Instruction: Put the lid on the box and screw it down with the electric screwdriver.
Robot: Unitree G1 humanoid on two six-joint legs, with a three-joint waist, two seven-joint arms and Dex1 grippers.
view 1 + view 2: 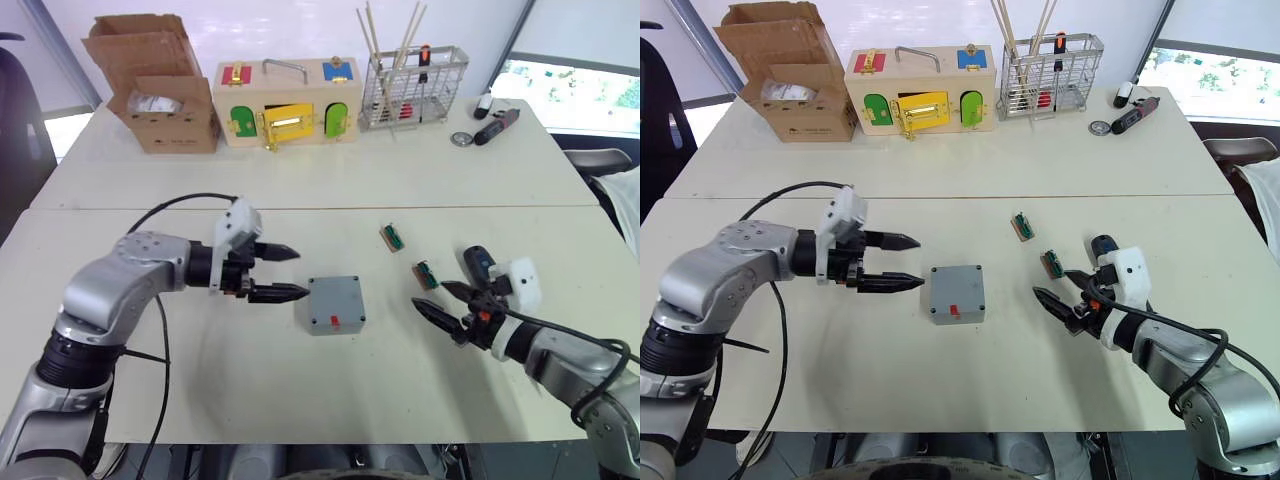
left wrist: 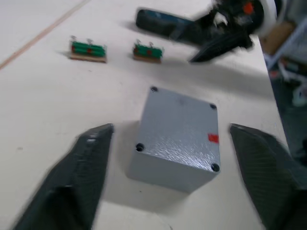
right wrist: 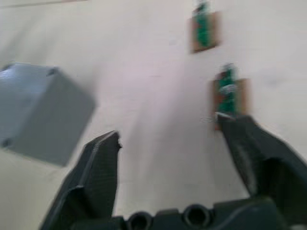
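Observation:
The small grey box [image 1: 335, 322] stands in the middle of the near table, its red mark facing me. The grey lid [image 2: 180, 122] lies flat on top of it, with dark holes at its corners. My left gripper [image 1: 303, 272] is open just left of the box, fingertips pointing at it and apart from it. My right gripper [image 1: 432, 295] is open and empty, right of the box. The dark blue electric screwdriver [image 1: 480, 262] lies on the table just behind the right gripper's fingers.
Two small green parts on brown bases [image 1: 391, 237] [image 1: 426, 274] lie between the box and my right gripper. At the back stand a cardboard box [image 1: 160, 85], a wooden box with coloured doors [image 1: 285, 100], a wire rack [image 1: 415, 85] and a black-and-red tool [image 1: 497, 125].

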